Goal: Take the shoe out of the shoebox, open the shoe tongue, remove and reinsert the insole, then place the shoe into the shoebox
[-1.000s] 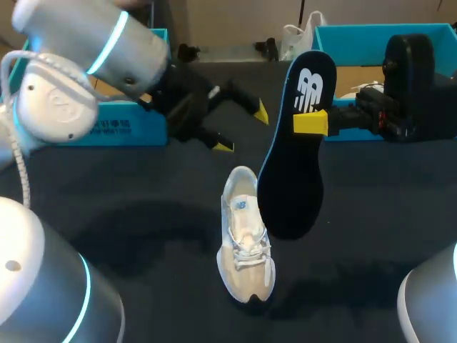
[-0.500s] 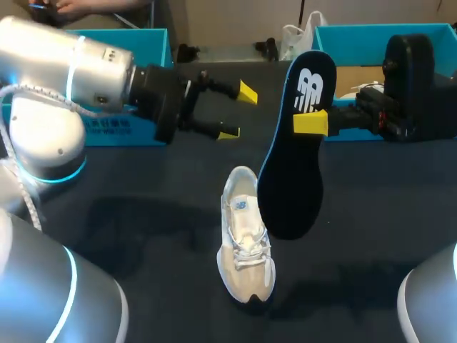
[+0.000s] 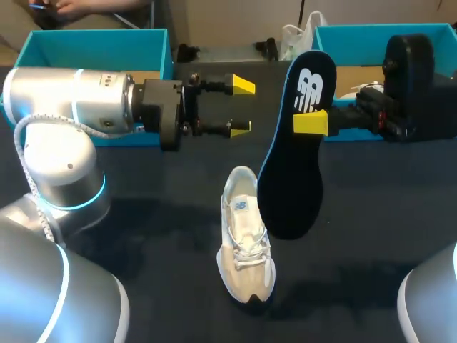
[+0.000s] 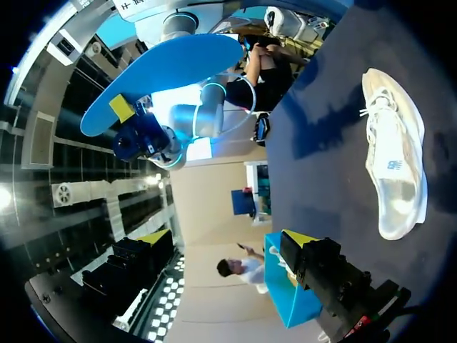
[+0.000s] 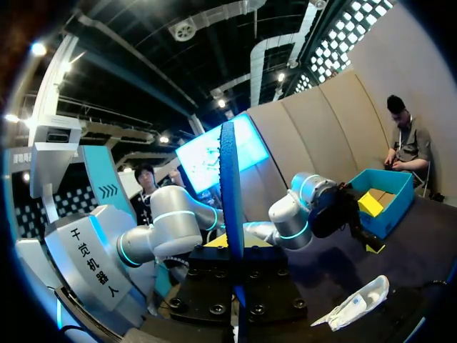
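Gripping the long dark-blue foam insole toward its upper end, where the white logo sits, the right end effector has it pinched flat between its two yellow tips. The insole hangs upright in the air over the black worktop, and the right wrist view catches it edge-on, a thin blue blade rising from between the fingers. From the left wrist view you get its bright blue underside.

Down below, the white-and-beige mesh lace-up shoe sits on its sole in the middle of the worktop, out of the box, toe toward the near edge, just beside the insole's lower end in the head view.

Over on the other side, the left end effector hovers with its fingers spread wide and nothing between them, pointing across at the insole but well apart from it. Behind it stands the left teal box of cardboard at the rear; the right teal box sits at the opposite rear corner
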Robot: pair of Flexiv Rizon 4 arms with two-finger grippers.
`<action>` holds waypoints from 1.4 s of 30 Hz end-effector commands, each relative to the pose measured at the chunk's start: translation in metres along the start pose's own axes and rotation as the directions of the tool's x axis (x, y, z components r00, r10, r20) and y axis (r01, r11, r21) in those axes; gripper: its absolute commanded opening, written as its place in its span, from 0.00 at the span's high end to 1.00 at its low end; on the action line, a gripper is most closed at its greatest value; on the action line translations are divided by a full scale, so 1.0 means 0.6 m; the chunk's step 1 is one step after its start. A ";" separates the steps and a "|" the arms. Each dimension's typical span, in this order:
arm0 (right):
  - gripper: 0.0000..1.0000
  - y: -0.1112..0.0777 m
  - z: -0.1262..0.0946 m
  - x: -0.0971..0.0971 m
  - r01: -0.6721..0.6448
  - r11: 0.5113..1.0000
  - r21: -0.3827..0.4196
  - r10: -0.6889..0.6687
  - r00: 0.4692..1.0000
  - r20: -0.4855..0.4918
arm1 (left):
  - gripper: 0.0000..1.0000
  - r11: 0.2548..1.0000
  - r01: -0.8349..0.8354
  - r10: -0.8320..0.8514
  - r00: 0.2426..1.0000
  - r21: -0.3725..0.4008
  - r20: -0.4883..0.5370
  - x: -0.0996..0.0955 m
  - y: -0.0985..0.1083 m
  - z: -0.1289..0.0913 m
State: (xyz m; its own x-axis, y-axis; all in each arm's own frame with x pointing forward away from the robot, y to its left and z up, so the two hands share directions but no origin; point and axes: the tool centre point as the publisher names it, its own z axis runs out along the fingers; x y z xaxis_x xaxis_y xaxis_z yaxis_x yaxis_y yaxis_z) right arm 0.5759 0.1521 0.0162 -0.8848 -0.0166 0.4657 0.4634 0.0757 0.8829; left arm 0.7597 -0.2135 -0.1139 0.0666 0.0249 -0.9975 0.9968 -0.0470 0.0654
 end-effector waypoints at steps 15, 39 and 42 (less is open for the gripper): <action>1.00 0.065 -0.093 -0.178 -0.246 0.957 0.153 0.265 0.956 -0.124 | 0.00 1.000 -0.003 0.003 1.000 -0.004 0.020 0.003 -0.003 0.001; 1.00 0.003 -0.123 -0.360 -0.617 0.699 0.362 0.693 0.710 -0.127 | 0.00 1.000 -0.003 0.003 1.000 -0.004 0.020 0.003 -0.003 0.001; 1.00 -0.002 -0.116 -0.366 -0.647 0.671 0.363 0.720 0.686 -0.108 | 0.00 1.000 -0.003 0.003 1.000 -0.004 0.020 0.003 -0.003 0.001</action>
State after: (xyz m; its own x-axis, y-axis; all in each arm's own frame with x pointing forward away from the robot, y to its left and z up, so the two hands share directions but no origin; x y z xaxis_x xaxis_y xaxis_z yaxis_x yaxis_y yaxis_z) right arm 0.7665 0.0808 -0.0799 -0.2808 -0.0627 0.9577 0.9109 0.2970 0.2865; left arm 0.7580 -0.2119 -0.1153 0.0665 0.0060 -0.9978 0.9968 -0.0453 0.0661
